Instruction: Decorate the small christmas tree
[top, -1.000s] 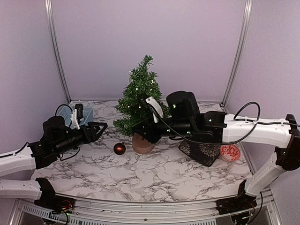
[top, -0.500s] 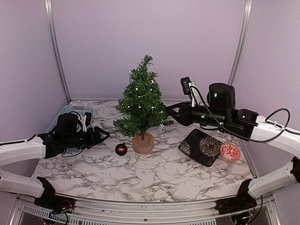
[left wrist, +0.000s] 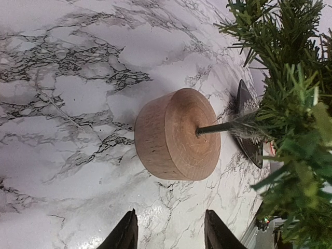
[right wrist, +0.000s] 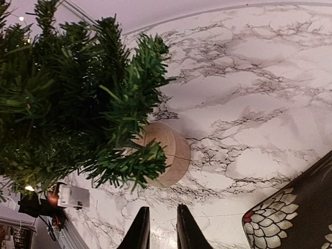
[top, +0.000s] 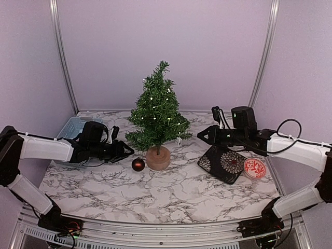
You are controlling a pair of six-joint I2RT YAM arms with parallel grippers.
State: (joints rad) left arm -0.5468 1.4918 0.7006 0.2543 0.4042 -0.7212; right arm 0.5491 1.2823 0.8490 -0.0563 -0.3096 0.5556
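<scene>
The small christmas tree [top: 155, 111] is stood upright on its wooden stump [top: 158, 158] near the middle of the counter [top: 181, 192]. Small lights are seen among its branches, but only one bauble can be made out on them. This dark red bauble [top: 138, 164] hangs over the counter just beside the stump, so the decorating is judged barely begun. The left tool [top: 128, 152] is held spread and empty near the bauble; the right tool [top: 200, 136], narrowly parted, pinches nothing.
</scene>
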